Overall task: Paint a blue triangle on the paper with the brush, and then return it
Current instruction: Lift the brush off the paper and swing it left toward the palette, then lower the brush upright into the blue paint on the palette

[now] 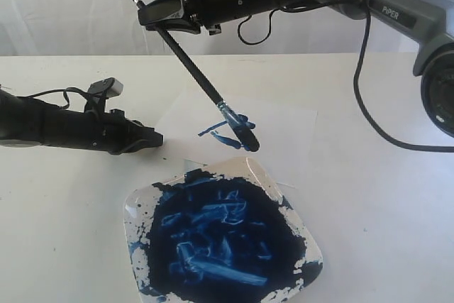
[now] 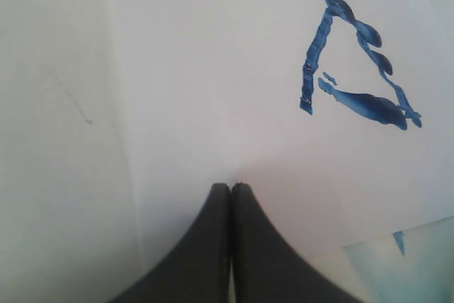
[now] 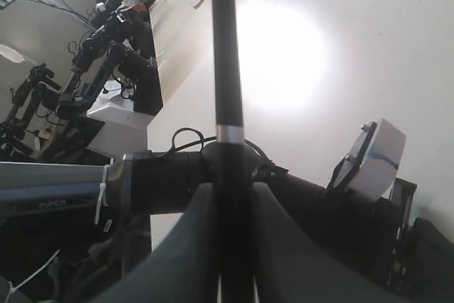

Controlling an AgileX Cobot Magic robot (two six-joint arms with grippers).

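My right gripper (image 1: 164,19) is shut on the brush (image 1: 188,62), gripping its black handle (image 3: 225,69) high above the table. The brush slants down to the right, and its dark bristle tip (image 1: 248,140) hangs over the near edge of the paper (image 1: 284,122), beside the blue triangle (image 1: 221,134). In the left wrist view the blue triangle (image 2: 355,69) is a rough outline on the white paper (image 2: 213,69). My left gripper (image 1: 152,136) lies low on the table left of the paper, shut and empty (image 2: 231,188).
A white square dish (image 1: 284,182) filled with dark blue paint sits at the front of the table, just below the brush tip. The left arm (image 1: 57,125) lies across the table's left side. The right arm (image 1: 397,5) reaches in from the upper right.
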